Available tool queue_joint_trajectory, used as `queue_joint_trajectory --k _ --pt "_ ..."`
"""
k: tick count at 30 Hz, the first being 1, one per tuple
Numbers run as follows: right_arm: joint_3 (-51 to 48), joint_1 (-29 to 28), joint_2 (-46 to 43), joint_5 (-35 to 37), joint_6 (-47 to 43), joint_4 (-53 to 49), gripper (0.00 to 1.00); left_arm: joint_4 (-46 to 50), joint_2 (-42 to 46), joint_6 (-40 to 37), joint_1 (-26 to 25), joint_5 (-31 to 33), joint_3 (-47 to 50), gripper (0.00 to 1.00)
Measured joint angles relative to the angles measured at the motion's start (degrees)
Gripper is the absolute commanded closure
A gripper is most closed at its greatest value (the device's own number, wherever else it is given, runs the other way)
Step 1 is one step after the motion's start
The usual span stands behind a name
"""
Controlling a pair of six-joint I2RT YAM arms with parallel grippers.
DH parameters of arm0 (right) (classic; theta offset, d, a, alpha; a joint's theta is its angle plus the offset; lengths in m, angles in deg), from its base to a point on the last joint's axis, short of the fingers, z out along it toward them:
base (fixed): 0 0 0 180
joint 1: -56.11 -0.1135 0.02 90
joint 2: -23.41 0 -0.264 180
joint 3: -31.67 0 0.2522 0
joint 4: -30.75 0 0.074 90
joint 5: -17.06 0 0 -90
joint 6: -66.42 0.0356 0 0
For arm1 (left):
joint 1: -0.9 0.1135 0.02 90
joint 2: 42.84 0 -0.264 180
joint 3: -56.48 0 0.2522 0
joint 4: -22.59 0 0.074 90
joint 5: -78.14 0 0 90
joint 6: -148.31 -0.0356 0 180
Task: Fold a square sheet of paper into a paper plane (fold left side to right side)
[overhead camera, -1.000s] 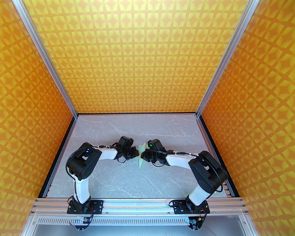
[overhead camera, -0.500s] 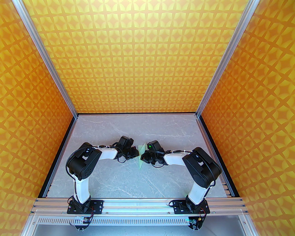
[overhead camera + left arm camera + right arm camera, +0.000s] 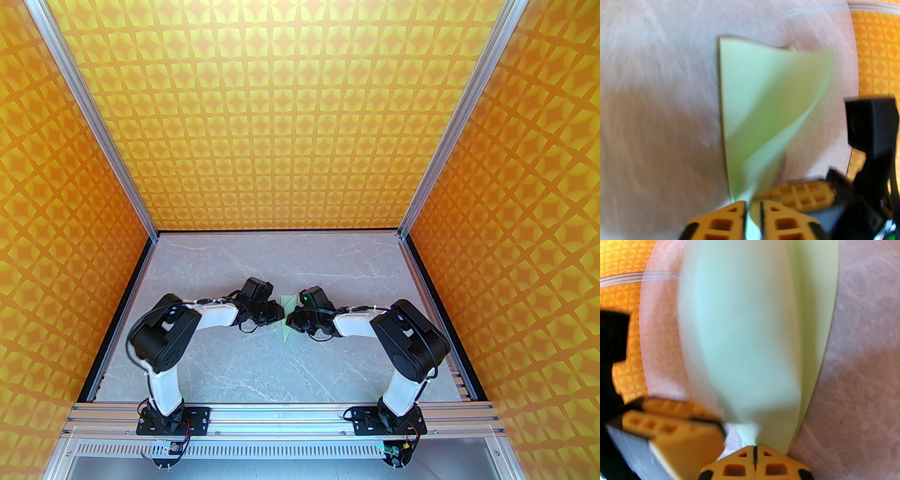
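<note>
**Lifted flap fanned wider between the two arms**

Top view: compared with a second ago, the left arm's elbow is set nearer the left edge and the right arm's elbow further inward. At frame centre, the top of the sheet of paper [image 3: 285,329] is fanned wider. It is met by the left fingers [image 3: 279,311] and right fingers [image 3: 292,314] on the grey marbled surface [image 3: 225,365], which is enclosed by orange patterned walls [image 3: 300,117].

Left wrist view: the left fingers [image 3: 726,220] are clenched on the sheet [image 3: 750,93]. One layer is lying flat and a flap is lifted.

Right wrist view: the right fingers [image 3: 775,466] are pinched on the sheet's edge [image 3: 745,333].

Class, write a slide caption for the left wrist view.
Left claw pinching the folded mint-green paper, marble table behind.
</note>
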Motion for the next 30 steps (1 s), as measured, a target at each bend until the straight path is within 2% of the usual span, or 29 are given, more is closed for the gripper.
queue_joint_trajectory --k 1,6,16,30 --pt "0.00 0.00 0.02 0.00 0.04 0.04 1.00 0.00 1.44 0.35 -0.26 -0.02 0.98 1.00" --pt "-0.02 0.00 0.33 -0.09 0.68 0.92 1.00 -0.70 6.25 2.49 -1.84 0.02 5.68 1.00" --pt "-0.07 0.02 2.08 -1.29 2.80 4.90 1.00 -4.96 6.45 8.70 -7.58 0.02 10.21 1.00" --pt "-0.94 0.02 2.25 -1.51 3.23 7.15 1.00 -4.66 4.55 7.91 -7.78 5.18 8.85 1.00"
